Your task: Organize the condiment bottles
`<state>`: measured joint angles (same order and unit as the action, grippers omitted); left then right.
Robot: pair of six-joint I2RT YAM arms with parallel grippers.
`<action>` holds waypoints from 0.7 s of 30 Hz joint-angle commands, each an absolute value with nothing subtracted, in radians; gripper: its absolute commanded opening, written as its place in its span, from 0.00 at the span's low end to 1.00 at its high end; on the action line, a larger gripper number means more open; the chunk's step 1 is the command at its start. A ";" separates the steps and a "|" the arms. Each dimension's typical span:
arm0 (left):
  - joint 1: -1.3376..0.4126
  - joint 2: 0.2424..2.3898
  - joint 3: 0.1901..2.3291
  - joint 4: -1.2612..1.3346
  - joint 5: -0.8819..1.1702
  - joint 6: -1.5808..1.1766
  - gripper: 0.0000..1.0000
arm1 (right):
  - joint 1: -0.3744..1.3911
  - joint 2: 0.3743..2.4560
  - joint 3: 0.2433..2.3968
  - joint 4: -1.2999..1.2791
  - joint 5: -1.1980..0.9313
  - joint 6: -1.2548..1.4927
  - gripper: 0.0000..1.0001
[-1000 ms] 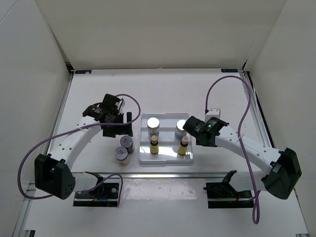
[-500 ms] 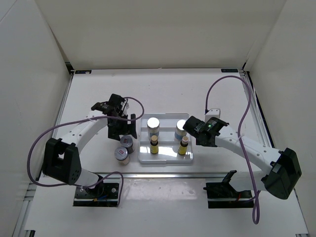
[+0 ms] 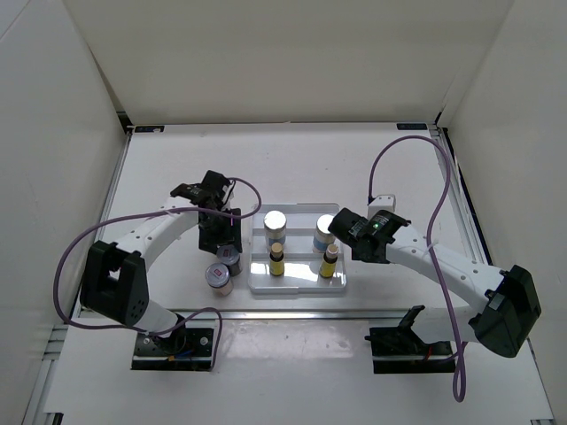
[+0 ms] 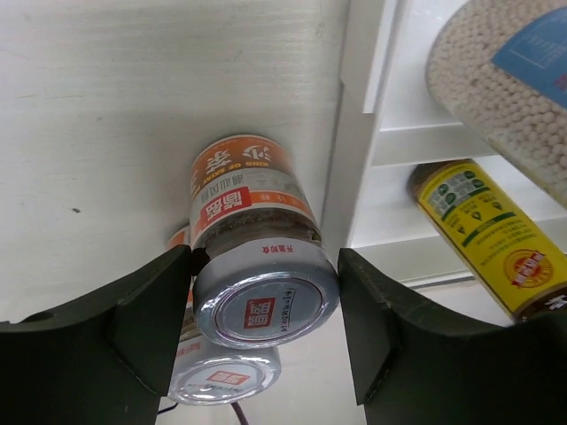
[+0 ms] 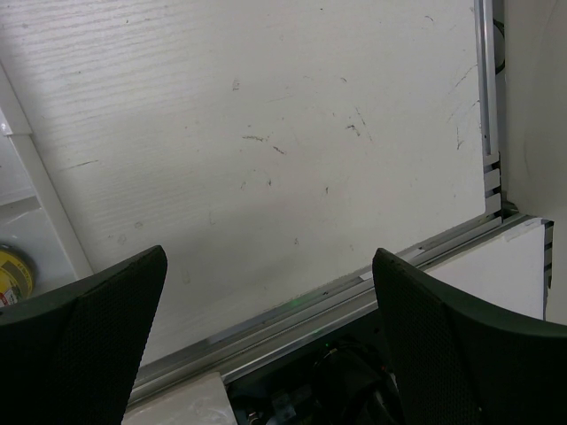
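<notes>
White table (image 3: 177,168). Your left arm reaches forward, elbow bent. Left gripper (image 4: 266,257) points down over jar (image 4: 252,212) just left of tray (image 3: 297,289). Fingers (image 4: 133,328) sit close on both sides of silver lid; cannot tell if clamped. Second jar (image 4: 221,376) just beside it, nearer arm bases. Right gripper (image 5: 266,341) spread wide, empty, above table right of tray. Since a second ago, left gripper came down over jar; right arm unmoved. Tray holds back jars (image 3: 275,220), with yellow bottles (image 3: 276,262) in front.
</notes>
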<state>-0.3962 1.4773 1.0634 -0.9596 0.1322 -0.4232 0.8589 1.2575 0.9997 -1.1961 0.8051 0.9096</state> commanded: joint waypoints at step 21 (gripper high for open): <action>-0.452 1.819 2.223 -1.325 0.052 -0.362 0.11 | 0.864 1.215 0.986 -1.186 0.845 0.933 1.00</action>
<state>-0.4091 1.7439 2.0712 -1.3094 -0.0105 -0.3794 0.8589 1.2484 0.9977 -1.1931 0.8059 0.9092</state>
